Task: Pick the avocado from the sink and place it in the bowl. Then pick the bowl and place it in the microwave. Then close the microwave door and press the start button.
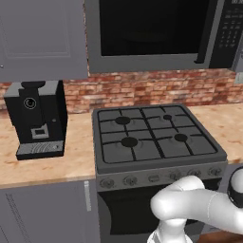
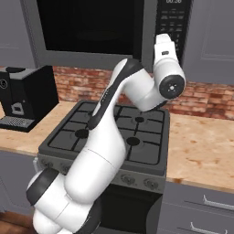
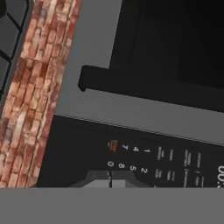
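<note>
up at the microwave (image 2: 105, 32) above the stove (image 1: 156, 137), the microwave door (image 1: 152, 33) looks shut flat, so by my read we're on the last step, the start press. the gripper (image 3: 110, 180) has its jaws pinched together, empty, tips just beside the button panel (image 3: 144, 162). next move calls for nudging onto the start key and pushing straight in.

A home kitchen: a grey gas stove (image 1: 156, 137) sits in a wood-look counter (image 1: 47, 163) under an over-range microwave (image 1: 156, 33), with a red brick backsplash (image 1: 156, 88), grey cabinets (image 1: 42, 38), and what looks like a black coffee machine (image 1: 37, 118).
</note>
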You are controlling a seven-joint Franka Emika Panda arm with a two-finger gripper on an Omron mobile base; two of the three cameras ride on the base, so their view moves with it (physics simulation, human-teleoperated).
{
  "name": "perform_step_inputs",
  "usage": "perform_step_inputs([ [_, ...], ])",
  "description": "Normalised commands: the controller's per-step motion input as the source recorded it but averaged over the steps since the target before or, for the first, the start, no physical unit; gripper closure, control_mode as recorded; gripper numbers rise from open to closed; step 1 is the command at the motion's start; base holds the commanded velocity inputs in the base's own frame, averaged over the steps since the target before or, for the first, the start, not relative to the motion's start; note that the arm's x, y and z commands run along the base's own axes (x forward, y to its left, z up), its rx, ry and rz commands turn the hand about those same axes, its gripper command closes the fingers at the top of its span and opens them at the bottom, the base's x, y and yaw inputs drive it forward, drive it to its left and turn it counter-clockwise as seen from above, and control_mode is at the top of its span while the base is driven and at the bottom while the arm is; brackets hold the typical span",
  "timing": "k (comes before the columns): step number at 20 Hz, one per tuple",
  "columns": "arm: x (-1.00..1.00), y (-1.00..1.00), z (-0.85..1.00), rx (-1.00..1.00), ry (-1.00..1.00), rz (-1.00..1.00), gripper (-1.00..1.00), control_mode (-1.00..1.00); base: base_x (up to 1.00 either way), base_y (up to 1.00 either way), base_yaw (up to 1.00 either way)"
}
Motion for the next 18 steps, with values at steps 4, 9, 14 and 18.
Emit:
perform_step_inputs([
  [4,0.18,-0.27,0.18,0.03,-0.05,-0.03,1.00,-1.00,0.00,0.00,0.00],
  [9,0.30,-0.04,0.06,0.00,-0.04,-0.01,1.00,-1.00,0.00,0.00,0.00],
  [14,0.29,-0.02,0.00,0.00,0.00,0.00,1.00,-1.00,0.00,0.00,0.00],
  [18,0.08,-0.21,0.00,0.02,-0.02,0.00,1.00,-1.00,0.00,0.00,0.00],
])
